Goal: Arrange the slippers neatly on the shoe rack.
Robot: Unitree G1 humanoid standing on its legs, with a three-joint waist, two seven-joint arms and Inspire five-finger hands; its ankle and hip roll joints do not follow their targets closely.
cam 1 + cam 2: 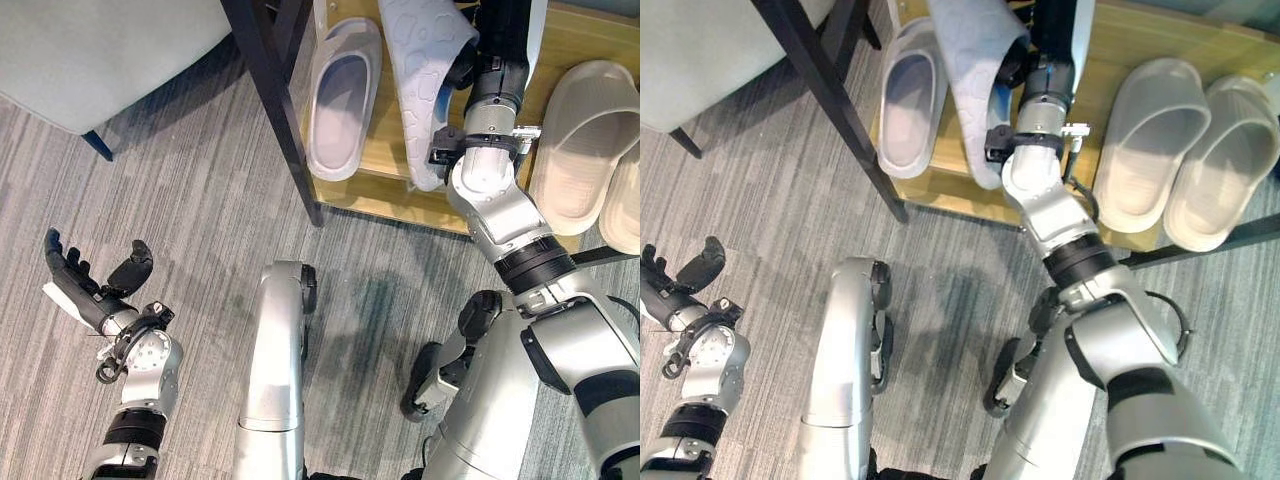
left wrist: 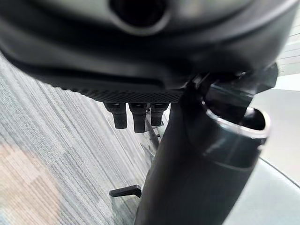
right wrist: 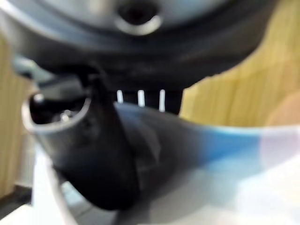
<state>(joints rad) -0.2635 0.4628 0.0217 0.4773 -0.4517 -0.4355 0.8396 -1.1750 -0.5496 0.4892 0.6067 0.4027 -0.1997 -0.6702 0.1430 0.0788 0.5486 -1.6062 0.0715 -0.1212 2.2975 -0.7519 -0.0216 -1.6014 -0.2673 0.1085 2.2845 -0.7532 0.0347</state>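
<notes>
We've got our right hand [image 1: 462, 68] clamped on the tilted slipper [image 1: 425, 70] over the rack [image 1: 385, 160], just beside its mate [image 1: 340, 95]. Let's lower it flat, parallel to that mate. Left hand [image 1: 85, 285] open, idle.

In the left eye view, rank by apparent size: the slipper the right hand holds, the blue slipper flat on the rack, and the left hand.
1. Held slipper, though tilted nearer the camera, so unsure.
2. Flat slipper, close behind.
3. Left hand, clearly smallest.
</notes>
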